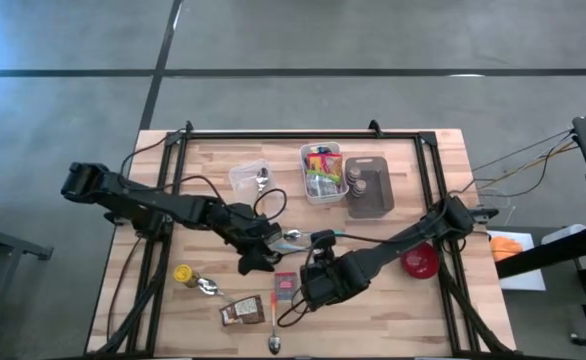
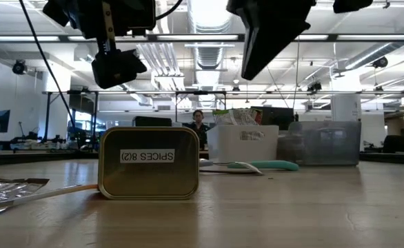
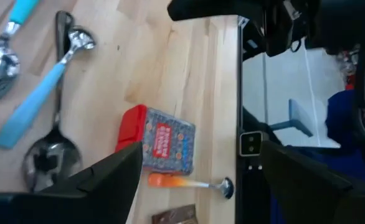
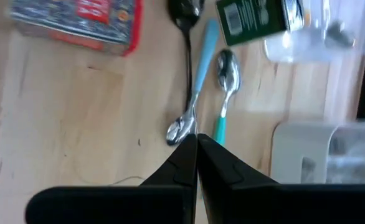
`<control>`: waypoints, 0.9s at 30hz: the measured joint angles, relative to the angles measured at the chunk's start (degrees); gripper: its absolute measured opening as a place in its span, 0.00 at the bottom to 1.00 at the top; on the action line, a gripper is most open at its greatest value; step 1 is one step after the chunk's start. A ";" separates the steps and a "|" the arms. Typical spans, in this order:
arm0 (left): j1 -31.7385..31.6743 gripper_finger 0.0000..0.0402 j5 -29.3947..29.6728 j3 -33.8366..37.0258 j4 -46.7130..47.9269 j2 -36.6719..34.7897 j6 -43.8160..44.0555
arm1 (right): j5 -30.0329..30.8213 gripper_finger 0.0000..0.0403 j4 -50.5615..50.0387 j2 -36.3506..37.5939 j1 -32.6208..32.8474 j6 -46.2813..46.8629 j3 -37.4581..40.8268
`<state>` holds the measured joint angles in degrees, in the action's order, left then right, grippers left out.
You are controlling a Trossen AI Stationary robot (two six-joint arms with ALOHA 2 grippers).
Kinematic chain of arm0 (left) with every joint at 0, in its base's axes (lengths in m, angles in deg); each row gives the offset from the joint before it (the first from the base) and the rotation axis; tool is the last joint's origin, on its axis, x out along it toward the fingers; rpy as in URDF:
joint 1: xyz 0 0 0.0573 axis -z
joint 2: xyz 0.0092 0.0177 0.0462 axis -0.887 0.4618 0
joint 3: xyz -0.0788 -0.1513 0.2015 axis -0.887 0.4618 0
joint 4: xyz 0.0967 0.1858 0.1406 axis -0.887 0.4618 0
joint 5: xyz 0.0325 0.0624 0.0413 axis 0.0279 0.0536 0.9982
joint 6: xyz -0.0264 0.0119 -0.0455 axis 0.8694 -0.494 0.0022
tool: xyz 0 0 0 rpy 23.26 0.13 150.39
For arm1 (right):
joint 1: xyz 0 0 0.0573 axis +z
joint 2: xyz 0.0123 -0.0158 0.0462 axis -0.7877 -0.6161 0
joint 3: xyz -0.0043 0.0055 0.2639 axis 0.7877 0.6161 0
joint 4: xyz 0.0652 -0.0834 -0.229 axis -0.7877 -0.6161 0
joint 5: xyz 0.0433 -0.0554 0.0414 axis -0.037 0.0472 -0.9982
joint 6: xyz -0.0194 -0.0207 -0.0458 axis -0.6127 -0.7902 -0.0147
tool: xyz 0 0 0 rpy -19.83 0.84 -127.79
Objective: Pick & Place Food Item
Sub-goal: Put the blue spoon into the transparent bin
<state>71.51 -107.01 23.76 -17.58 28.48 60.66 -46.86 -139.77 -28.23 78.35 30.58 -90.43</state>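
Note:
A spice tin with a red edge and patterned front [image 3: 164, 146] lies on the table near the front [image 1: 285, 287]. My left gripper [image 3: 201, 180] hangs above the table just left of the tin [image 1: 256, 258]. It is open, and the tin shows between its fingers without touching them. My right gripper [image 4: 197, 149] is shut and empty. It hangs above the table just right of the tin [image 1: 310, 272], with its tips by the bowl of one spoon and the handle end of another. Both grippers hang high in the low view.
An orange-handled spoon [image 3: 189, 183] and a brown packet [image 1: 241, 312] lie near the front edge. A yellow-lidded jar and another spoon [image 1: 210, 288] sit at front left. A white bin [image 1: 323, 172], a grey bin [image 1: 368, 187] and a clear tub [image 1: 250, 177] stand at the back. A red bowl [image 1: 420, 261] is at the right.

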 joint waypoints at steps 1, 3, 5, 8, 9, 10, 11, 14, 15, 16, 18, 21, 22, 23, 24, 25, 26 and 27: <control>0.00 0.81 -0.02 0.00 0.62 -0.25 -0.37 | -0.01 0.02 0.16 0.00 -0.35 1.80 0.45; 0.00 0.81 0.08 0.00 1.75 -0.79 -1.25 | -1.48 0.02 0.13 0.00 -1.20 5.09 1.78; 0.00 0.81 0.29 0.00 3.04 -0.98 -2.69 | -3.93 0.02 0.22 0.03 -2.19 7.97 3.66; 0.00 0.81 2.97 0.02 4.67 -1.15 -5.91 | -5.10 0.02 0.81 0.04 -3.16 10.29 6.83; 0.00 0.81 4.30 0.02 4.74 -1.15 -7.56 | -5.19 0.03 1.47 0.04 -3.33 10.63 7.88; 0.01 0.81 5.38 0.02 4.88 -1.15 -9.37 | -5.21 0.04 1.71 0.04 -3.45 10.98 8.75; 0.05 0.80 6.43 0.03 5.11 -1.15 -11.34 | -5.12 0.05 1.63 0.04 -3.52 11.62 9.41; 0.49 0.79 9.83 0.04 6.27 -1.15 -16.49 | -4.80 0.09 0.71 0.11 -3.53 14.85 10.38; 0.58 0.78 10.91 0.04 6.70 -1.15 -17.88 | -4.08 0.10 0.40 0.42 -3.37 16.49 10.76; 0.70 0.77 11.86 0.04 6.78 -1.15 -19.45 | -2.80 0.11 0.20 0.79 -2.96 18.40 11.37; 0.76 0.74 13.60 0.04 6.75 -1.02 -22.12 | 1.51 0.14 0.32 2.13 -1.97 22.32 12.81; 0.76 0.70 14.25 -1.12 7.97 0.63 -24.55 | 5.97 0.16 1.76 5.95 -0.41 27.29 16.45; 0.76 0.69 14.25 -1.91 8.55 1.56 -25.14 | 6.43 0.16 3.12 7.85 0.01 28.26 18.18; 0.76 0.67 14.23 -2.92 8.80 2.60 -25.83 | 7.07 0.17 4.67 9.80 0.40 29.32 20.09; 0.81 0.66 14.23 -3.98 9.10 3.75 -26.57 | 7.47 0.17 6.55 12.01 0.68 29.95 22.14; 0.81 0.65 14.21 -5.03 9.74 4.96 -27.35 | 7.69 0.17 9.27 14.38 0.97 30.15 24.45; 0.81 0.65 14.22 -6.31 10.79 6.45 -28.17 | 8.18 0.17 12.50 16.98 1.27 30.01 26.78; 0.81 0.64 14.20 -7.79 11.70 7.98 -29.11 | 8.39 0.17 16.01 19.63 1.52 29.21 29.11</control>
<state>72.32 -92.81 15.97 -5.88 36.46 31.55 -38.47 -123.77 -8.60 79.87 59.79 -61.32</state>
